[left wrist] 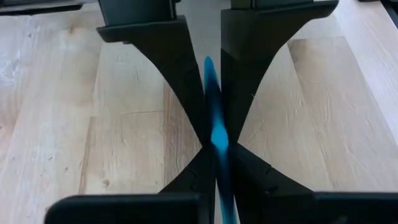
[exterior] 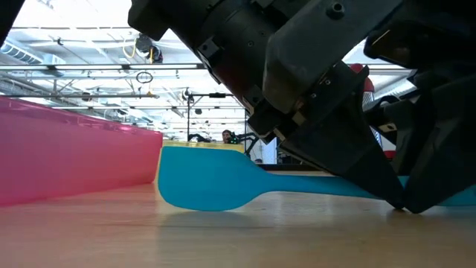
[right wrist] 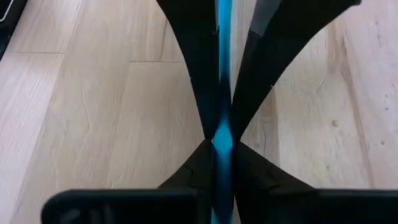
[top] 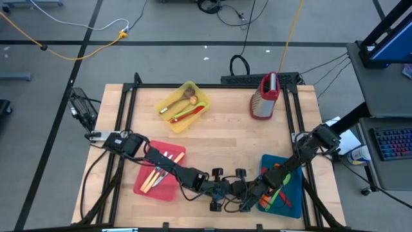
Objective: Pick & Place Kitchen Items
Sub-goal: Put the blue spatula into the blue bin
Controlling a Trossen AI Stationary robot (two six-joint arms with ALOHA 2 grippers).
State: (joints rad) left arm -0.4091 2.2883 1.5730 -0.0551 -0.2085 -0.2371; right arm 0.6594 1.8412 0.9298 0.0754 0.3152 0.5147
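Blue spatula [exterior: 216, 186], unlabelled, pinched between both grippers' jaws tip-to-tip.

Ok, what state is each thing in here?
Left gripper: shut on spatula.
Right gripper: shut on spatula.
Spatula: on edge, low at the table, held by both.
Grater: upright.
Yellow tray: holds utensils.
Pink tray: holds utensils.
Blue tray: holds utensils.

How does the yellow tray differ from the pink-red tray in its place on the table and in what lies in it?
The flat yellow plastic tray sits toward the far side of the wooden table, clear of both arms; the flat pink-red plastic tray sits at the near left, with the left arm crossing over it. The yellow tray holds wooden spoons plus red and green utensils; the pink-red tray holds pale-handled cutlery. Both lie askew to the table's edges.
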